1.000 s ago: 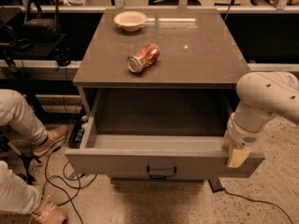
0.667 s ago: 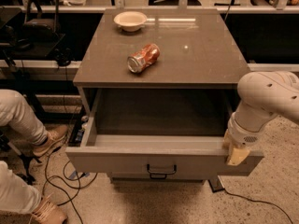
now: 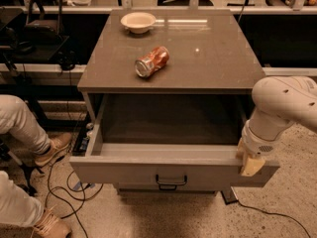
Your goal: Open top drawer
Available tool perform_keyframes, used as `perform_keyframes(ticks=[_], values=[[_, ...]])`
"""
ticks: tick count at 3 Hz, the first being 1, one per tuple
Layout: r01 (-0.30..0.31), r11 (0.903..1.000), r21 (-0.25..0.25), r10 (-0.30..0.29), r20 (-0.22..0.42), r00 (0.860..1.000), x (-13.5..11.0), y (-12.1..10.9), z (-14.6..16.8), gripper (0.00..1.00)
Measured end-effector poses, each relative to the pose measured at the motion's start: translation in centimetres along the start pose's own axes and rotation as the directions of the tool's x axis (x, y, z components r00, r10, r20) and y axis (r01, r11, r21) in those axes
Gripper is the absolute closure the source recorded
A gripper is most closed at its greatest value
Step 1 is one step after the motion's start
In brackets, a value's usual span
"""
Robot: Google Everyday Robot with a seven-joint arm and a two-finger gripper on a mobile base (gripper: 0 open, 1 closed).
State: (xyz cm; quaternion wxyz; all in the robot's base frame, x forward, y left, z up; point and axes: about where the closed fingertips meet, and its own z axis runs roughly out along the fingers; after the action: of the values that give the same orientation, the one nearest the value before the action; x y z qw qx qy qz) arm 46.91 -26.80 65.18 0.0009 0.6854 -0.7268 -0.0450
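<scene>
The top drawer (image 3: 129, 170) of the grey cabinet stands pulled far out. Its deep grey box is open to view, and nothing shows inside it. A small black loop handle (image 3: 171, 181) sits at the centre of its flat front. My gripper (image 3: 249, 163) hangs at the drawer's front right corner, its tan fingers against the top edge of the front panel. The white arm (image 3: 280, 110) comes in from the right. The lower drawers are hidden under the open one.
On the cabinet top (image 3: 218, 58) lie a tipped red can (image 3: 151, 61) and a white bowl (image 3: 138, 21) at the back. A person's legs and shoes (image 3: 29, 148) are at the left. Cables (image 3: 59, 182) run over the floor. Desks stand behind.
</scene>
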Motion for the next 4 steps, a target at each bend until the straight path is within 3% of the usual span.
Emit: perform_keyframes(ticks=[1, 2, 3, 4], values=[[0.005, 1.0000, -0.004, -0.005, -0.003, 1.000, 0.0, 0.1, 0.0, 0.16], [0.030, 0.9993, -0.022, -0.030, -0.019, 0.999, 0.0, 0.7, 0.2, 0.00], [0.038, 0.9985, -0.040, -0.040, -0.044, 0.998, 0.3, 2.0, 0.2, 0.00], [0.024, 0.9988, -0.043, -0.027, -0.059, 0.998, 1.0, 3.8, 0.0, 0.18]])
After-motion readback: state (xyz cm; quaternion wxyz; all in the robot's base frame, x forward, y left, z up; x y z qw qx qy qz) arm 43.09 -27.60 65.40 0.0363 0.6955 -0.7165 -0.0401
